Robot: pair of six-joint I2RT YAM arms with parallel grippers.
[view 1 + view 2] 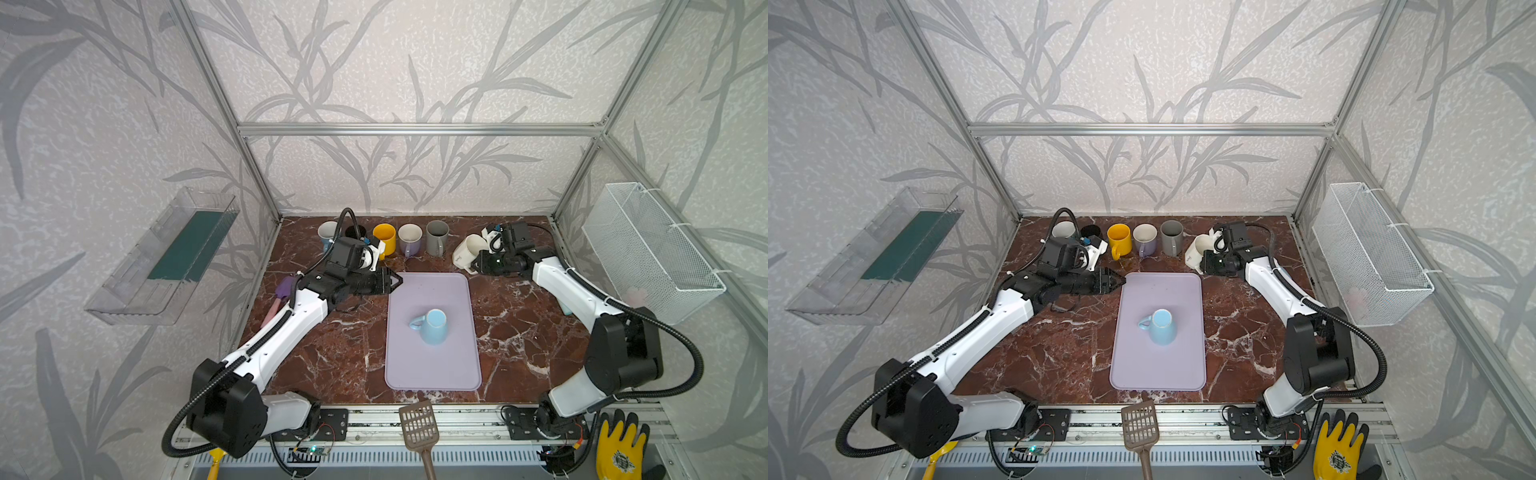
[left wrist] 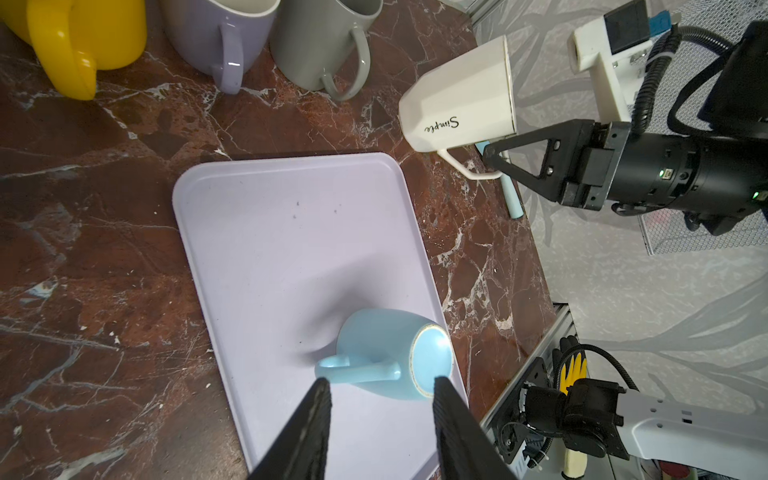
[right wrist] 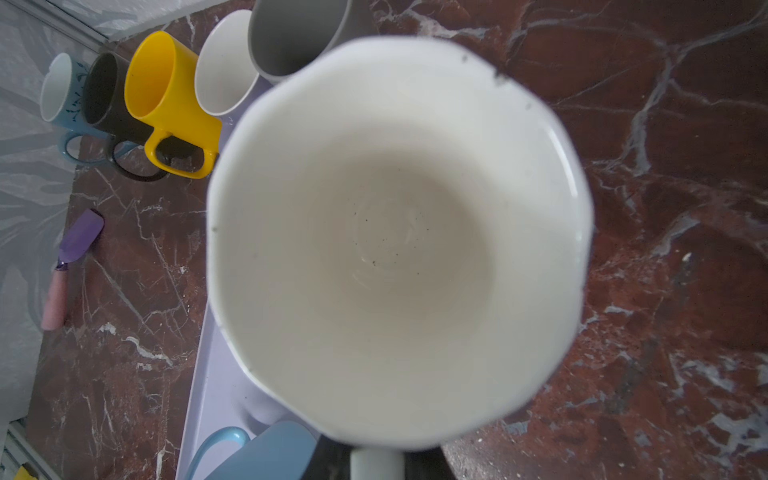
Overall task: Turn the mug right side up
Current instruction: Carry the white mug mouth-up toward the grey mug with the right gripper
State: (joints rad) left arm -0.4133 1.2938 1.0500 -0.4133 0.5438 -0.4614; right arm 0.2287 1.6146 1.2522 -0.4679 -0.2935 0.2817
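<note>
White mug [image 2: 457, 104], pinched by its thin handle [image 2: 461, 168] in my right end effector [image 2: 492, 160], could swivel loose and drop; my left end effector [image 2: 382, 382] is spread.

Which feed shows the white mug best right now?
The left wrist view. It shows the white mug whole from the side, tilted, with its thin handle pinched by the right gripper. In both top views the mug is small and partly hidden by that gripper. The right wrist view shows only its empty inside, slightly blurred.
</note>
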